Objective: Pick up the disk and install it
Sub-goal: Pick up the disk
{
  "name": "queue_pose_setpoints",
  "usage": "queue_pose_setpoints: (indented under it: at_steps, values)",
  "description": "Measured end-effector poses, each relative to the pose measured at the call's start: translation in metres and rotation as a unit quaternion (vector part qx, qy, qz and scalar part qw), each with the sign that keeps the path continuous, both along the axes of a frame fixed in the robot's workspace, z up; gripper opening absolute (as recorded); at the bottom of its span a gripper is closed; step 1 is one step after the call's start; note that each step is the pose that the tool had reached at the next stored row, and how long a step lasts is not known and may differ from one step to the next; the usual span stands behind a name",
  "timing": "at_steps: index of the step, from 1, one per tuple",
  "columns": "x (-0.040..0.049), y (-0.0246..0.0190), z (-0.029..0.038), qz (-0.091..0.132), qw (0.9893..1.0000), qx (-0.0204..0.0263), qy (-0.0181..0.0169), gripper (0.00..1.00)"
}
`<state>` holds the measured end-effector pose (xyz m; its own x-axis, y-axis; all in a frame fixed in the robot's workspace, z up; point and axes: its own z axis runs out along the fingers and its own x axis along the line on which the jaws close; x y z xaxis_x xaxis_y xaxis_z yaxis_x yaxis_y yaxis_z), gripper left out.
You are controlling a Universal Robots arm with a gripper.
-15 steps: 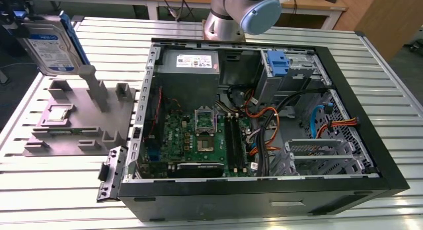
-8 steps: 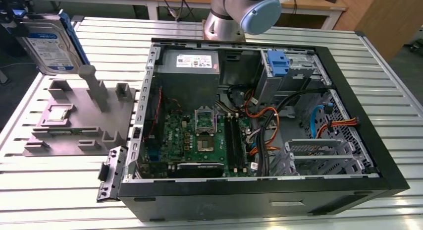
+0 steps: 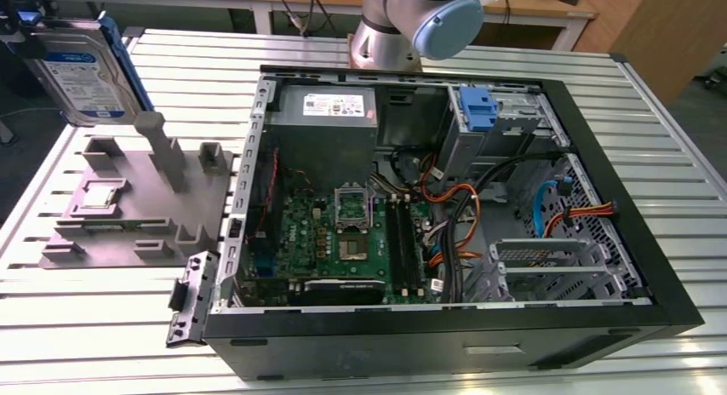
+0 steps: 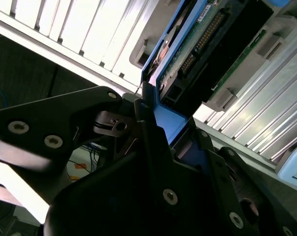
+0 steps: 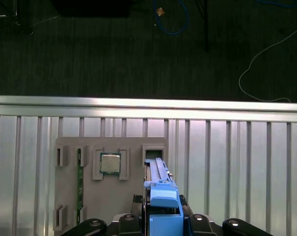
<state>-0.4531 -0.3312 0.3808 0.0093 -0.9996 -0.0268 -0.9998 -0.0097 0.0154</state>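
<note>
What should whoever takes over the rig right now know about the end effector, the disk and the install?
End effector: shut on the disk, clamped at its blue side rail.
Disk: held on edge in the air above the grey fixture plate, at the exterior view's left, outside the open computer case.
Done: disk picked up off the plate.
Left: the install; the disk is not yet in the case.

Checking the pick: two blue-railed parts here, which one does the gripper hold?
The labelled disk, clamped in the gripper above the grey fixture at the exterior view's left. The other, a bare blue bracket, sits in the case.
</note>
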Motion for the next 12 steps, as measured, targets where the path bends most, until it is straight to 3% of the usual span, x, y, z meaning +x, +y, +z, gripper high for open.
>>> queue_pose_setpoints:
  at_steps: [12]
  values:
    - [0.0, 0.0, 0.0116, 0.0, 1.0, -0.0017, 0.0, 0.36]
